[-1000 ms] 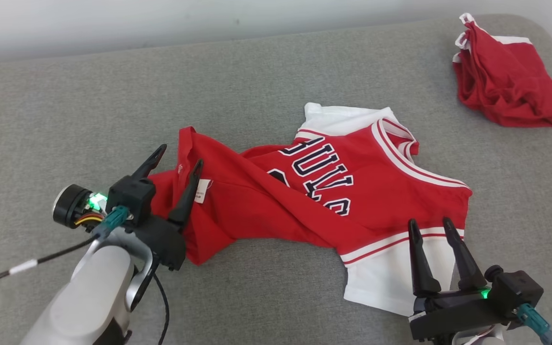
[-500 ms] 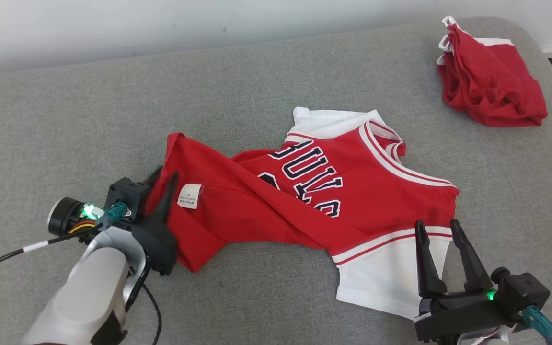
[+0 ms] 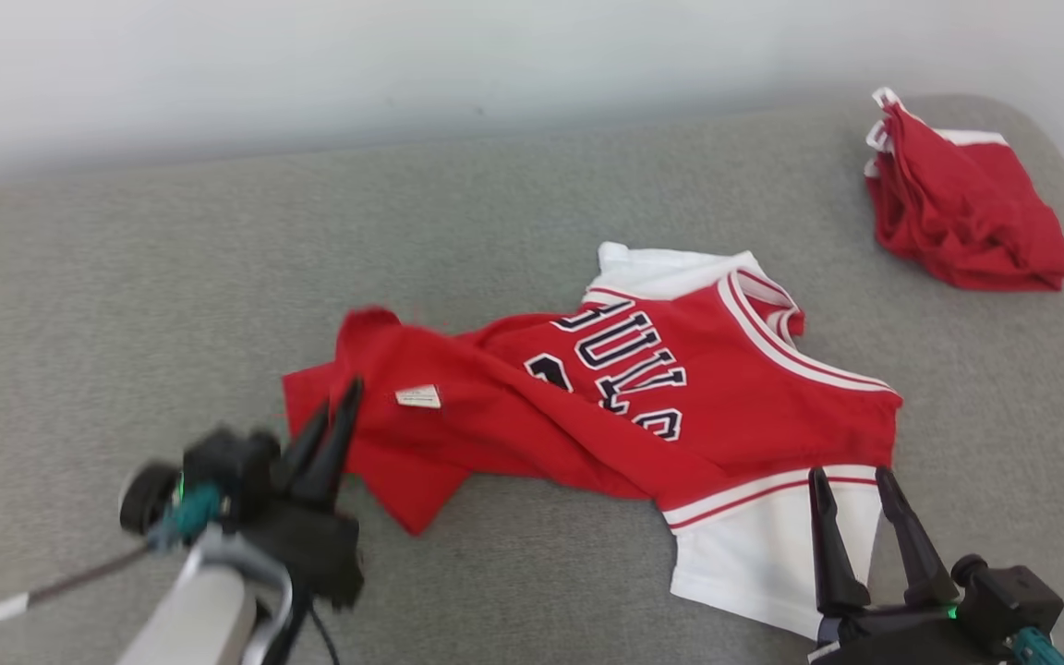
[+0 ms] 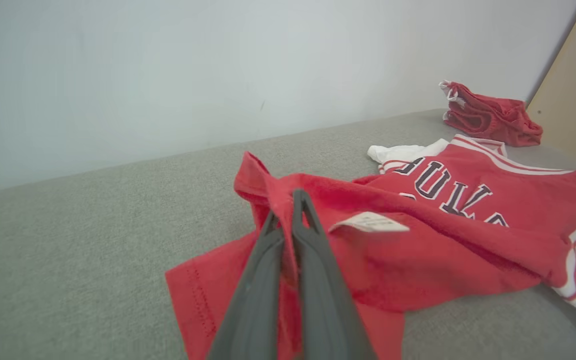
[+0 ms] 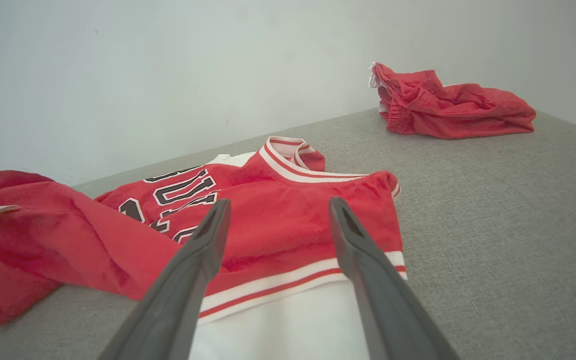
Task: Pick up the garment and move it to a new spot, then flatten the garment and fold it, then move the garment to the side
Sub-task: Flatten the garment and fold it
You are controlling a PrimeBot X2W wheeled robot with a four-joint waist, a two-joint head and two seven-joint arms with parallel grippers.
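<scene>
Jersey sits mid-cushion on the grey cushion, crumpled, not flat. It has a red body, white trim and dark block letters facing up. The striped collar end is on the robot's right. A white panel lies at the near right corner. The left half is twisted and folded over itself. A white label lies face up on that folded part, near the left edge.

Left claw: closed, pinching the jersey's left edge. From the left wrist camera both fingers are pressed together with red cloth caught between them. The fabric rises in a small ridge just past the tips. The label is just to the side of the fingers. The head view is blurred around this arm, so the wrist view is the better read.

Right claw: open, fingers spread, gripping nothing. The tips are over the white panel at the jersey's near right corner, right by the red-and-white stripe band. They don't touch the cloth.

A bundle of red cloth with white trim is wadded up at the far right corner of the cushion, well apart from the jersey. A plain white wall runs behind the cushion. A dark cable runs off the left arm toward the left edge of the head view.
</scene>
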